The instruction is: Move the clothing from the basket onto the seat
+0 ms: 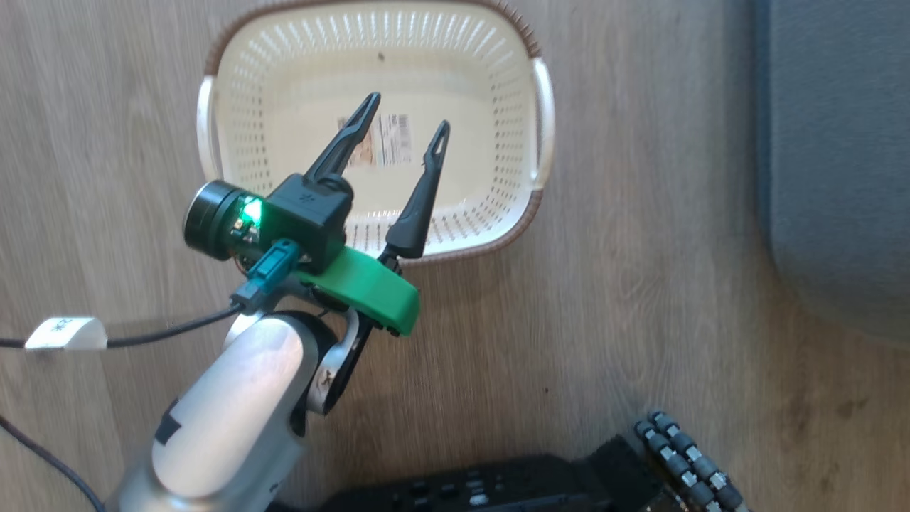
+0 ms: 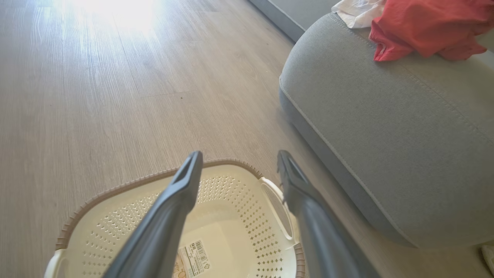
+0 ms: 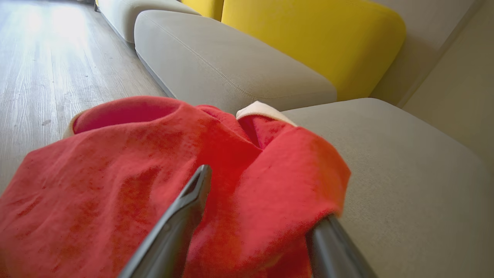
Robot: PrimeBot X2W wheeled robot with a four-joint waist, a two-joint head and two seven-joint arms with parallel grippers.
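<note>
Showing what appears to be the closing step of the transfer: the right gripper [image 3: 266, 197] is standing over the seat [image 3: 405, 162] with its two dark fingers spread wide and holding nothing. A red garment [image 3: 115, 185] is lying bunched on the cushion directly ahead of and between those fingers, with a fold draping over the tip of the finger at that view's right. Whether the fold is catching on that finger cannot be told.

The left gripper [image 1: 409, 112] is hovering with its fingers fully parted and empty, pointing mostly forward above the basket [image 1: 270, 78], which is sitting on the wooden floor [image 1: 640, 284]. Beneath those fingertips the basket is holding only its paper label [image 1: 387, 139]. Well off to this gripper's right, a white garment [image 2: 357, 11] is resting on the seat just beside red fabric, so the clothing [image 2: 424, 27] seems to be all delivered.

The next move is probably calling for the right gripper to draw straight back with its fingers apart, letting the draped fold slide off rather than dragging it toward the seat's edge.
</note>
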